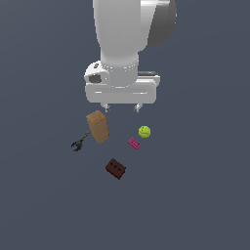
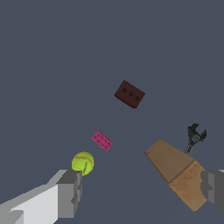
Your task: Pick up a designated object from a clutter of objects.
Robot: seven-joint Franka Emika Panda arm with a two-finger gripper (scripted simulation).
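Observation:
The yellow-green tennis ball (image 1: 144,131) (image 2: 82,162) lies on the dark floor. It is just past one fingertip (image 2: 70,192) of my gripper (image 1: 122,107) (image 2: 142,192). My gripper hangs above the clutter, open, with nothing between its fingers. The other fingertip (image 2: 213,190) sits by the tan box (image 1: 98,126) (image 2: 178,172). A small pink brick (image 1: 134,143) (image 2: 102,140) lies close to the ball. Farther off lie the dark red-brown brick with holes (image 1: 115,168) (image 2: 130,94) and the black clamp-like tool (image 1: 79,142) (image 2: 194,136).
The white arm body (image 1: 128,44) fills the upper middle of the exterior view, above the objects. All items rest on a plain dark grey-blue floor (image 1: 195,195).

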